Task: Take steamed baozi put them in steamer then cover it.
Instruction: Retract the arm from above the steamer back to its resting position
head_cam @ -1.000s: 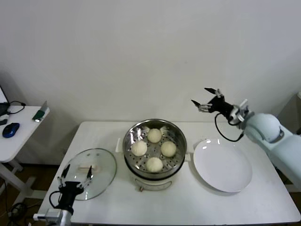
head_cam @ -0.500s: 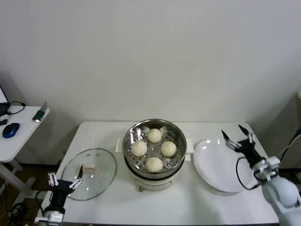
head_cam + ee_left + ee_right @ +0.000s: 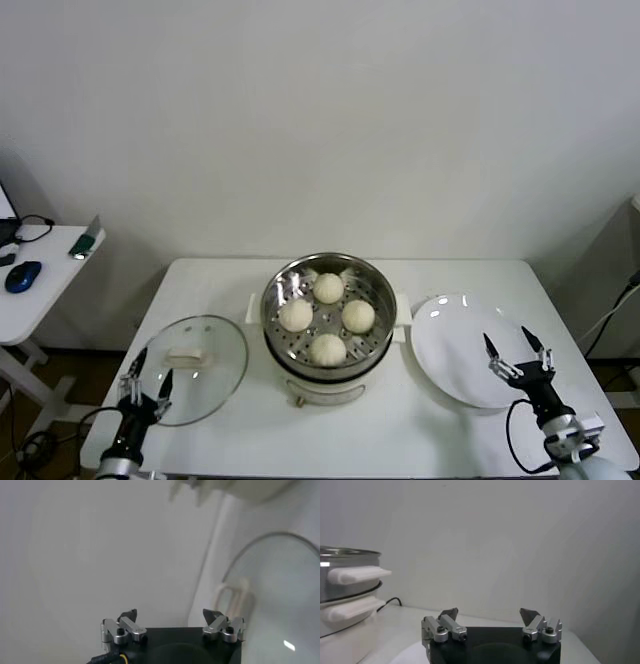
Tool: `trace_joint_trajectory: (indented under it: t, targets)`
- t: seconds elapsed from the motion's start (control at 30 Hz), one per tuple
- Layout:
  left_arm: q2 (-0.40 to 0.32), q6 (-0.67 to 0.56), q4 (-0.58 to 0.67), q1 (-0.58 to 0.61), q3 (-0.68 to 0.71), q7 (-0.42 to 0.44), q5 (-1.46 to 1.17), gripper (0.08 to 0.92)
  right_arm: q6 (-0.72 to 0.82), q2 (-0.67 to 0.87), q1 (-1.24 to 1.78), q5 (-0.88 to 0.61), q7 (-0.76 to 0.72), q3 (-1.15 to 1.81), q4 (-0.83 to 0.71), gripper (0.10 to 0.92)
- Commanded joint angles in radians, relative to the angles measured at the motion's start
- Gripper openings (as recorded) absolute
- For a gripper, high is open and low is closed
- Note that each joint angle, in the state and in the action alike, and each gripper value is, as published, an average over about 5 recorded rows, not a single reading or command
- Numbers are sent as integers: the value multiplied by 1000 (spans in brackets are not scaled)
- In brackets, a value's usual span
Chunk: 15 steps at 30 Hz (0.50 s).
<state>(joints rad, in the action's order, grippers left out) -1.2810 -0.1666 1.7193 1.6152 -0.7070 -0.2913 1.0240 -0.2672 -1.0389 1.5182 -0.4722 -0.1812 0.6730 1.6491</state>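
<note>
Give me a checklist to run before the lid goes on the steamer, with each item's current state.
1. All four steamed baozi inside the steamer: ok.
2. Plate holds no buns: ok.
3. Glass lid lies flat on the table, handle up: ok.
4. Left gripper near the lid's edge, jaws open: ok.
5. Right gripper away from the steamer, jaws open, holding nothing: ok.
6. Steamer already covered: not ok.

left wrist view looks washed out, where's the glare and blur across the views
Left wrist view: glass lid hazy and pale, one small bright glint near its edge, background soft. Head view: highlights on the steamer rim and faint reflections on the white plate. Right wrist view: even light, steamer sharp enough, wall featureless.
</note>
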Motion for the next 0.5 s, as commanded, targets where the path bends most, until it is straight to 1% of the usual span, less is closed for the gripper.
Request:
trace_joint_trajectory:
  t: [0.03,0.27,0.5]
  targets:
    - [-4,96,-97,-75,39,-21,331,823,-40,-55,74,25,-5,33,20,823]
    - [-5,160,-118,-136,67,25,327,823,-45,-68,89,29,-8,36,35,823]
    - [-8,197,-161,-198,91,41,327,823,-49,-80,108,32,-11,45,56,823]
